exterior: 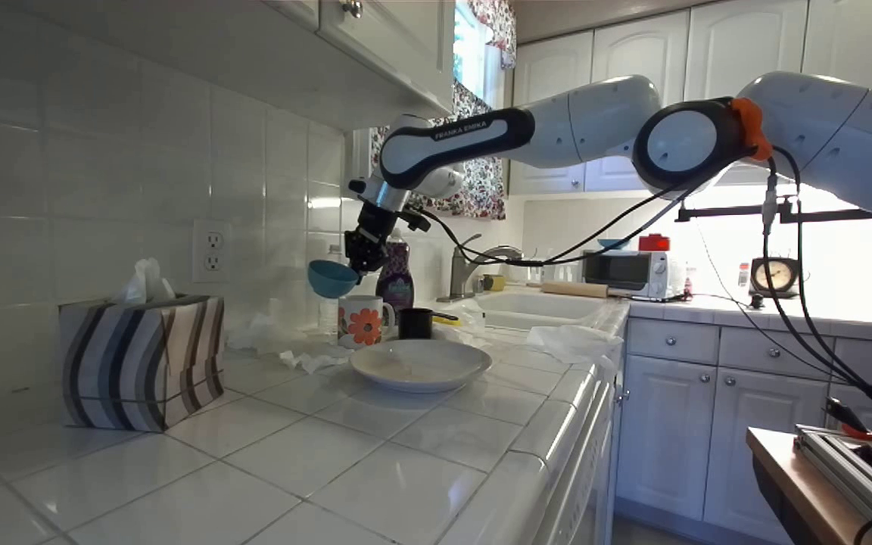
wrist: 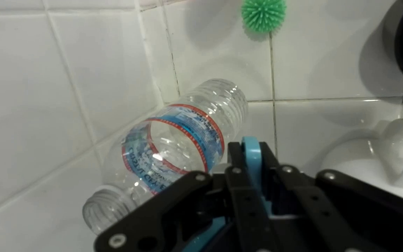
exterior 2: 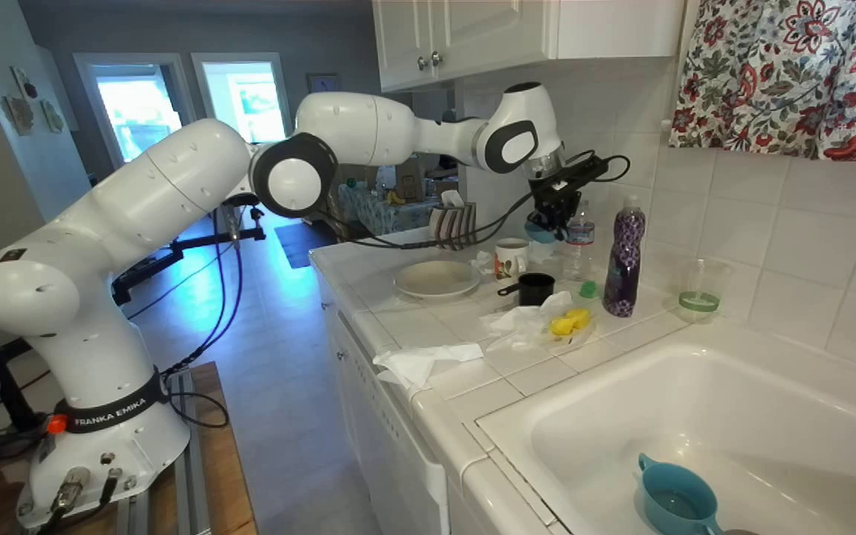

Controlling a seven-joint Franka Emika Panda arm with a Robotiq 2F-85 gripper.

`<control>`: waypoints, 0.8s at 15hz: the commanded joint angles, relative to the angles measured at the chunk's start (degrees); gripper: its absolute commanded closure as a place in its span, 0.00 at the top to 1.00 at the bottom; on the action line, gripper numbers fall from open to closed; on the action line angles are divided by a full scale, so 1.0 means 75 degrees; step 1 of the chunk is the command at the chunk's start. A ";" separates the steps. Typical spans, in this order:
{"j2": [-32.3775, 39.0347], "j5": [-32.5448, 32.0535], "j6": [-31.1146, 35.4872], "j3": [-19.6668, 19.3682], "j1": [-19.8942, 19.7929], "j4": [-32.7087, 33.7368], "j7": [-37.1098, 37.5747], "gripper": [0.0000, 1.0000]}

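Blue is the cup [exterior: 332, 279] that hangs in the air near the flower mug [exterior: 361, 322]. The gripper [wrist: 252, 149] is pinched tight on the cup's handle [wrist: 253, 162], maybe because that part is thin and easy to squeeze. Near the mug are a clear bottle [wrist: 184, 136], a black pot [exterior 2: 536, 288] and a white plate [exterior: 421, 365].

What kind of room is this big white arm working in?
Most likely a home kitchen: a white sink is set into the tiled counter, and there are white cabinets both above and below counter level.
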 commanded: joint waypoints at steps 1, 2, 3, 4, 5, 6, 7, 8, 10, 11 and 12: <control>-0.0173 -0.0096 0.0257 -0.0043 0.0023 -0.0269 -0.0217 0.03; -0.0182 -0.0069 0.0237 -0.0018 0.0005 -0.0277 -0.0275 0.03; -0.0182 -0.0060 0.0239 -0.0018 -0.0002 -0.0277 -0.0291 0.03; -0.0189 -0.0028 0.0191 0.0002 -0.0020 -0.0278 -0.0303 0.03; -0.0198 -0.0003 0.0145 0.0022 -0.0036 -0.0285 -0.0324 0.03; -0.0210 0.0024 0.0113 0.0044 -0.0054 -0.0295 -0.0337 0.03; -0.0228 0.0062 0.0039 0.0079 -0.0079 -0.0306 -0.0354 0.03; -0.0248 0.0088 -0.0037 0.0095 -0.0095 -0.0323 -0.0329 0.03; -0.0278 0.0130 -0.0097 0.0152 -0.0134 -0.0352 -0.0364 0.03; -0.0287 0.0137 -0.0127 0.0177 -0.0150 -0.0361 -0.0371 0.03; -0.0295 0.0139 -0.0166 0.0192 -0.0164 -0.0368 -0.0343 0.03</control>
